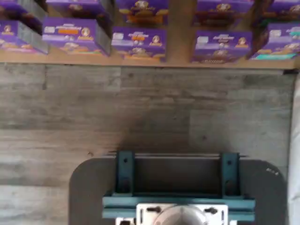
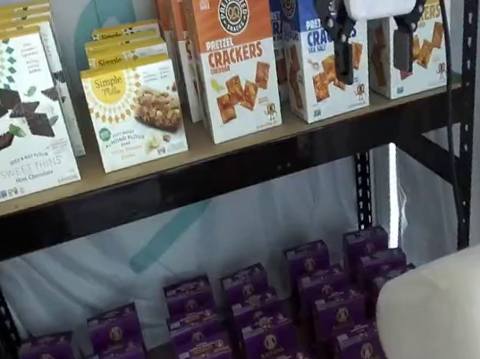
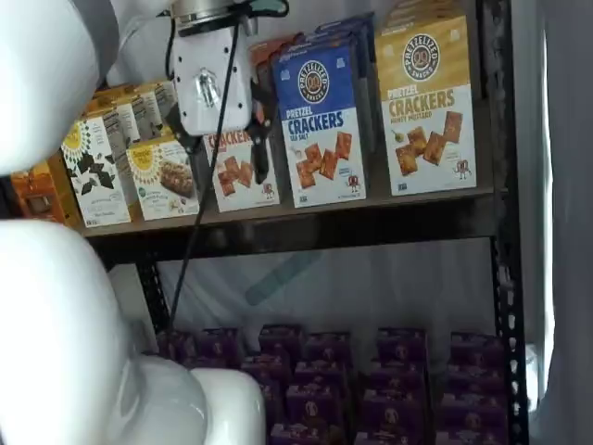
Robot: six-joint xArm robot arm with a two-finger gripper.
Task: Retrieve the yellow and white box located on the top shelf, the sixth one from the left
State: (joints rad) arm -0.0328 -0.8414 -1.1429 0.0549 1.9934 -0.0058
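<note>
My claw (image 2: pixel 373 44) hangs in front of the top shelf (image 2: pixel 222 178), white body above, two black fingers (image 2: pixel 342 42) pointing down. A plain gap shows between them in both shelf views, so they stand apart, with nothing held.

Just behind my claw in a shelf view stands the yellow box (image 2: pixel 415 22), partly covered by my body and one finger; its white lower face with brown crackers shows between and beside my fingers. In a shelf view (image 3: pixel 215 139) my claw sits to one side of it, and the yellow box (image 3: pixel 426 107) stands clear at the far end of the row beside the upright, upright and facing forward. The blue box (image 3: pixel 326 125) is its near neighbour on my side; whether the two touch I cannot tell. The orange box (image 2: pixel 235 54) stands further along.

The wrist view shows only the teal mount (image 1: pixel 178 201), grey floor and purple boxes (image 1: pixel 140 42) on the lower level, well below me.

I judge this the opening of the task: the approach, with the grasp not yet made. I am not yet lined up with the box. Next I need to turn my fingers toward the shelf, centre them on the yellow box, and go in with one finger down each side, keeping off the blue box and the upright.
</note>
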